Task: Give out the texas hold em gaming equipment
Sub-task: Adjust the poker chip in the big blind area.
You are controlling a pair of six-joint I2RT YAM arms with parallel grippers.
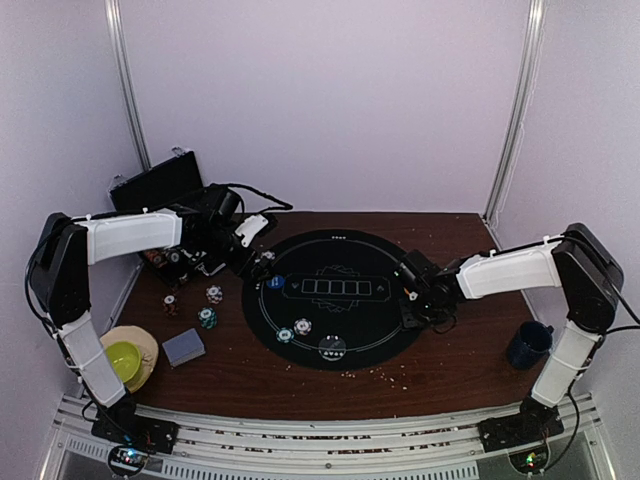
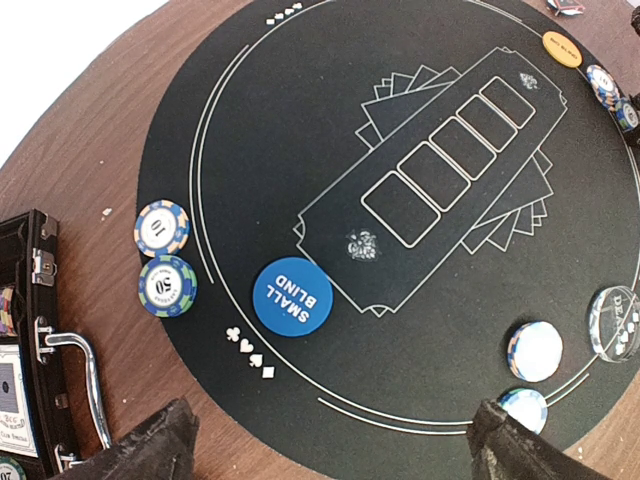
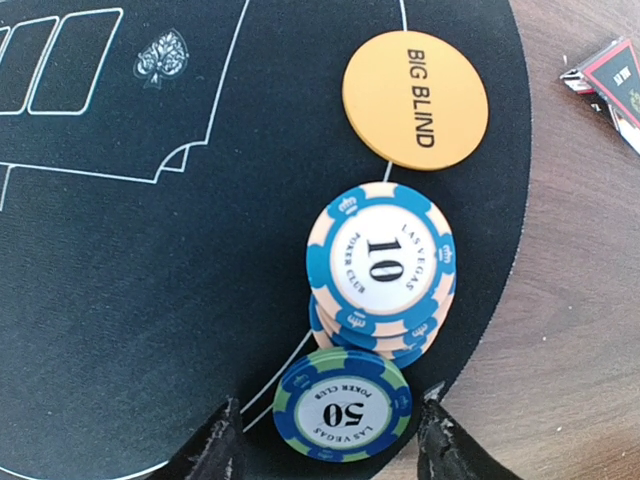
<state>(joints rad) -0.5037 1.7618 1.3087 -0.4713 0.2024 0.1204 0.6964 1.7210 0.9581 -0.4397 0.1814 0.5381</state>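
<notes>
Evidently the right gripper stands released, its jaws astride a green-and-blue 50 chip that lies flat on the black mat, with a gap showing at the left finger; just on that chip's far side, touching or nearly so, sits a short stack of blue 10 chips, and farther still the orange BIG BLIND button, all at the mat's right edge; I judge the big-blind stake to be the step in hand, close to laid out; the next move calls for a straight lift clear of the stack, so that nothing is nudged, then a fetch of more chips; the left gripper hangs wide open and empty over the mat's left side, near the blue SMALL BLIND button and a pair of chips; only the right wrist view makes the denominations and the finger gap readable; the left wrist view alone shows the black case close up; only the top view shows the card deck and loose chips on the near-left wood, and the mug at near right.
</notes>
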